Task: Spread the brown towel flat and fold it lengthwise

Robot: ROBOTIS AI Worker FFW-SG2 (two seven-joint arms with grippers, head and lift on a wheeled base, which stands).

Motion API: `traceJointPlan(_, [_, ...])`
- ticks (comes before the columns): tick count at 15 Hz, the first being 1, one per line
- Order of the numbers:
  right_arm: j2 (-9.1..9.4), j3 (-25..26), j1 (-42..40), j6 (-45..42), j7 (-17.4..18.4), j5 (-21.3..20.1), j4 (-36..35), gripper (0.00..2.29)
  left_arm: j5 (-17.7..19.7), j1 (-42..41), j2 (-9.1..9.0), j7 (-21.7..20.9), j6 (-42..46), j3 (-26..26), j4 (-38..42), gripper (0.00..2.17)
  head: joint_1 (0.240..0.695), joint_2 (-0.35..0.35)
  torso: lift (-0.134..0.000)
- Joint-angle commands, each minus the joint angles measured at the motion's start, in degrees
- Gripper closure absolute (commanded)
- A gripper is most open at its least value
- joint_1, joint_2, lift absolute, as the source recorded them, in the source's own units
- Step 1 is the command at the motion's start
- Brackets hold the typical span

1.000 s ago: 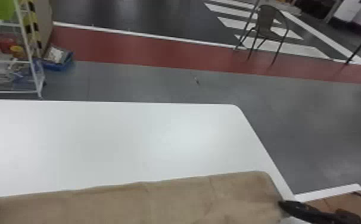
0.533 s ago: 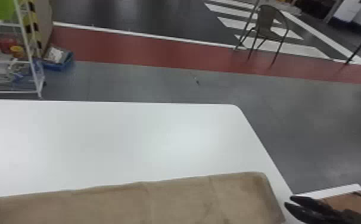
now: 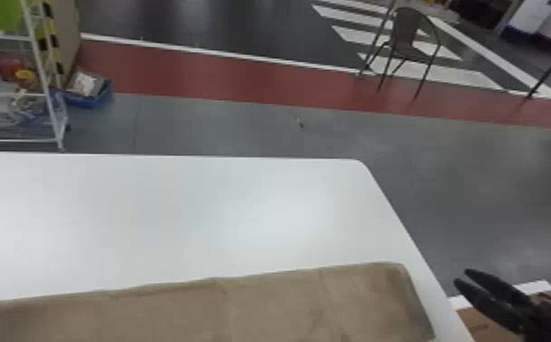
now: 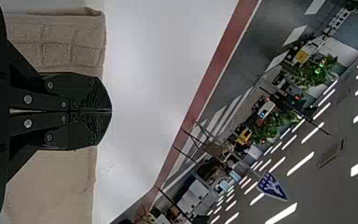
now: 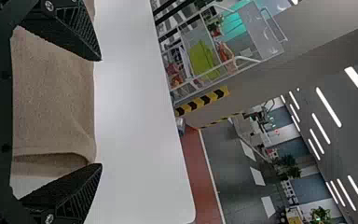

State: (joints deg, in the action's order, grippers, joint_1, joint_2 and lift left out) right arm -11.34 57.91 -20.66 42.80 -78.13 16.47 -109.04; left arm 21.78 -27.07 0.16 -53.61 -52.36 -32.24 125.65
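Head view: white table (image 3: pixel 261 204) took up most of the near ground, brown towel (image 3: pixel 265 309) lying on it in a long strip along the near side, one end close to the table's right edge. Right gripper (image 3: pixel 462 277) was just past that edge, near the towel's end, jaws released and spread; left wrist view had left gripper (image 4: pixel 111 111) across the towel, jaws clenched together.

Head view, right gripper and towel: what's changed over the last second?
The right gripper has moved off the towel's right end, out to the right and up in the view. Its fingers, together at the towel's edge before, are now apart; it seems to have let go. The brown towel and white table look unchanged.
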Motion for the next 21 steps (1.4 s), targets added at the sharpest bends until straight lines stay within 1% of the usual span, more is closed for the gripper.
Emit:
traceJointPlan(1, [3.17, -2.5, 2.7, 6.9, -0.2, 0.4, -3.1, 0.07, -0.2, -0.2, -0.31, 2.3, 2.8, 3.6, 1.5, 1.17, 0.695, -0.35, -0.123])
traceJointPlan(2, [4.49, -4.6, 3.0, 8.1, -0.2, 0.3, -4.2, 0.07, -0.4, -0.4, -0.31, 4.3, 4.9, 5.7, 1.8, 1.17, 0.695, -0.35, -0.123])
traceJointPlan(3, [5.98, -6.5, 3.0, 8.0, -0.2, 0.1, -5.6, 0.07, -0.9, -1.3, -0.31, 7.6, 8.6, 8.5, 2.1, 1.17, 0.695, -0.348, -0.123])
traceJointPlan(4, [7.92, -8.2, 3.0, 7.3, -0.2, -0.4, -7.0, 0.07, -2.8, -2.9, -0.31, 12.7, 16.4, 12.8, 2.2, 1.17, 0.695, -0.307, -0.123])
traceJointPlan(5, [9.23, -9.7, 3.1, 6.7, -0.2, -0.7, -7.7, 0.07, -6.7, -3.7, -0.31, 16.1, 21.6, 16.8, 2.2, 1.17, 0.695, -0.281, -0.123])
traceJointPlan(6, [9.15, -11.1, 3.4, 6.6, -0.2, -1.3, -7.7, 0.07, -8.9, -3.7, -0.31, 16.9, 21.8, 18.4, 2.1, 1.17, 0.695, -0.259, -0.123])
traceJointPlan(8, [9.23, -11.6, 4.3, 5.3, -0.2, -3.5, -7.2, 0.07, -10.8, -3.3, -0.31, 17.0, 21.3, 20.3, 1.8, 1.17, 0.695, -0.242, -0.123])
traceJointPlan(9, [9.15, -11.6, 4.4, 5.0, -0.2, -4.9, -7.1, 0.07, -11.3, -2.8, -0.31, 17.1, 19.3, 20.2, 1.8, 1.17, 0.695, -0.251, -0.123])
traceJointPlan(10, [9.06, -10.8, 4.6, 5.0, -0.2, -5.7, -7.2, 0.07, -12.1, -1.8, -0.31, 16.9, 14.6, 19.7, 2.1, 1.17, 0.695, -0.257, -0.123])
traceJointPlan(12, [8.36, -9.6, 6.1, 7.6, -0.2, -8.9, -7.2, 0.07, -13.5, -0.4, -0.31, 15.3, 5.6, 17.9, 3.1, 1.17, 0.695, -0.27, -0.123])
traceJointPlan(13, [7.12, -9.7, 6.9, 9.9, -0.2, -11.7, -7.4, 0.07, -14.4, 0.4, -0.31, 14.2, 1.4, 16.9, 4.0, 1.17, 0.695, -0.276, -0.123])
traceJointPlan(14, [6.42, -10.7, 7.6, 11.8, -0.2, -15.4, -7.9, 0.08, -15.1, 1.1, -0.31, 14.2, -1.2, 16.2, 4.3, 1.17, 0.695, -0.285, -0.123])
traceJointPlan(16, [6.07, -12.6, 9.3, 14.3, -0.2, -23.3, -9.9, 0.08, -16.9, 2.5, -0.31, 13.3, -7.2, 14.7, 5.2, 1.17, 0.695, -0.294, -0.123])
traceJointPlan(17, [4.84, -13.8, 9.9, 15.9, -0.2, -26.0, -10.0, 0.08, -16.9, 3.0, -0.31, 12.7, -8.8, 14.0, 5.3, 1.17, 0.695, -0.291, -0.123])
traceJointPlan(18, [3.17, -15.6, 10.6, 18.2, -0.2, -28.9, -10.0, 0.09, -17.2, 3.7, -0.25, 12.7, -11.6, 13.3, 5.8, 1.17, 0.695, -0.288, -0.123])
traceJointPlan(20, [1.76, -17.4, 11.9, 18.5, -0.2, -34.7, -9.6, 0.09, -17.5, 4.2, -0.07, 12.6, -13.9, 12.3, 6.8, 1.17, 0.695, -0.282, -0.123])
traceJointPlan(21, [0.44, -17.9, 12.2, 18.3, -0.2, -36.4, -8.5, 0.09, -17.6, 4.3, 0.1, 12.1, -15.3, 11.4, 7.0, 1.17, 0.695, -0.282, -0.123])
